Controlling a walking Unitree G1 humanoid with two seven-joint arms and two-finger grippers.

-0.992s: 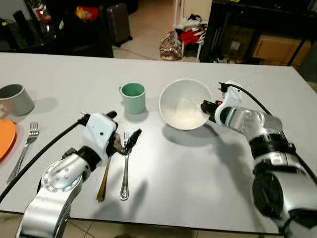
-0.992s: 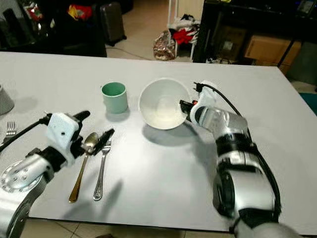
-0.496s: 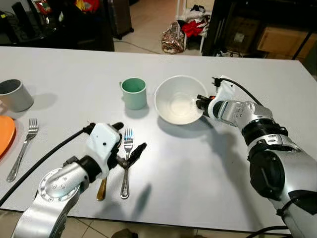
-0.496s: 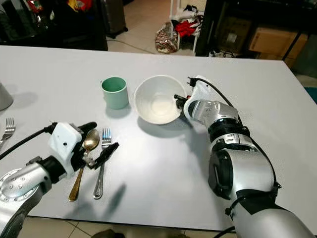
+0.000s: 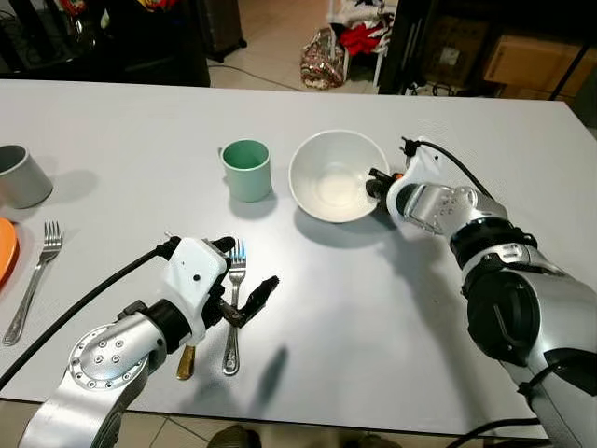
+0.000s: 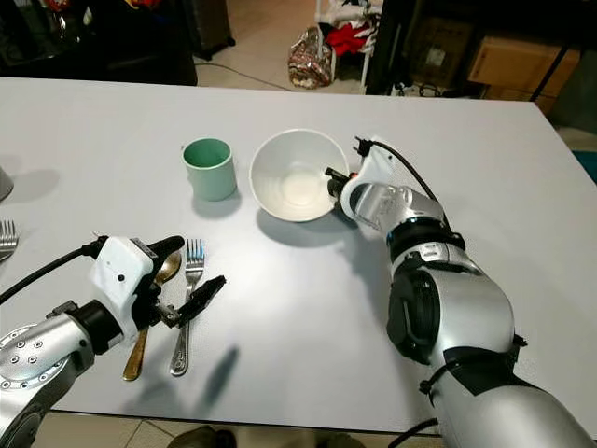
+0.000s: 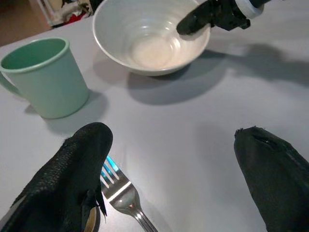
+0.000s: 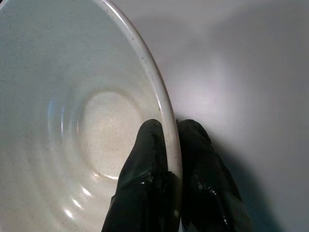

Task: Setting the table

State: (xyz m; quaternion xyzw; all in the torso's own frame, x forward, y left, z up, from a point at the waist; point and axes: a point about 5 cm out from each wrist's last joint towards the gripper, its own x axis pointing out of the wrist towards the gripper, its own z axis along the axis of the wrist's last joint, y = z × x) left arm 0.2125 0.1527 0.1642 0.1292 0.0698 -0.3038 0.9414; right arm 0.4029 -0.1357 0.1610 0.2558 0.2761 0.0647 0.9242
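Note:
A white bowl is held just above the white table, tilted, near its middle. My right gripper is shut on the bowl's right rim, one finger inside and one outside. A green mug stands left of the bowl. Nearer the front edge lie a silver fork and a gold spoon side by side. My left gripper hovers open over the fork and spoon, holding nothing; its fingers straddle the fork's tines.
At the table's left edge lie a second fork, a grey cup and part of an orange plate. Beyond the table are dark furniture, a suitcase and bags on the floor. Bare tabletop lies to the right of the cutlery.
The camera has shifted. My right gripper has carried the bowl a little left, closer to the mug. My left gripper has drawn back toward the front edge, over the fork and spoon.

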